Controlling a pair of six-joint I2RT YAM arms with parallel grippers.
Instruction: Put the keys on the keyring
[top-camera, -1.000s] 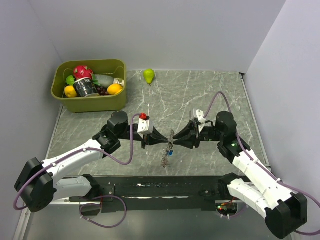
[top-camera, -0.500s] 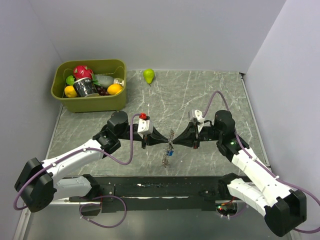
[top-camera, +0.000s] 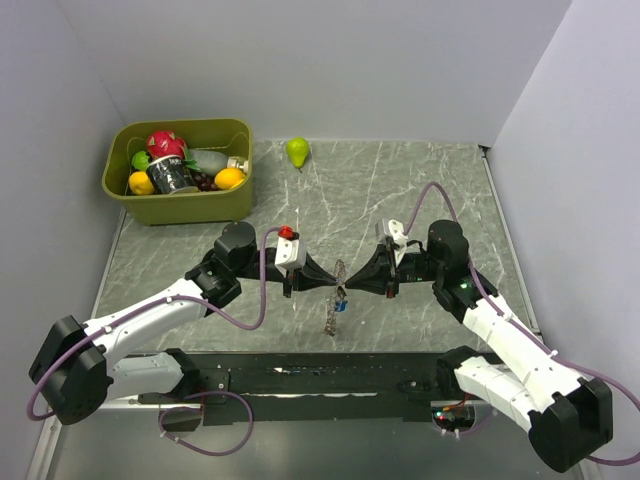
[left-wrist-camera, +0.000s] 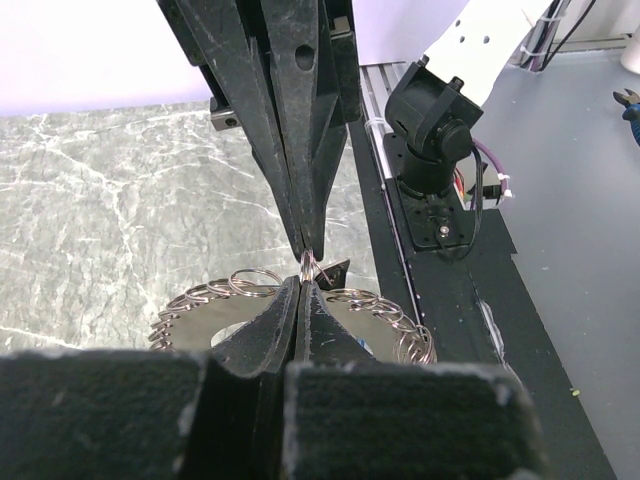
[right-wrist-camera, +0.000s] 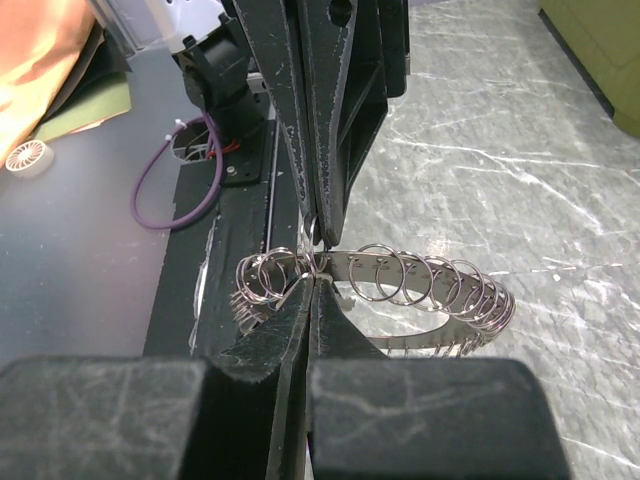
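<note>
Over table, keyring seemingly between jaws

Right end effector shifts slightly left, jaws go from part-open to pinched on the keyring, tip now against the left end effector

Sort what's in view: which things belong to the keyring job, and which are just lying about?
Job: keyring, blue-tagged key, left end effector and right end effector, both shut on the keyring.
Lying about: green bin of fruit, pear.
</note>
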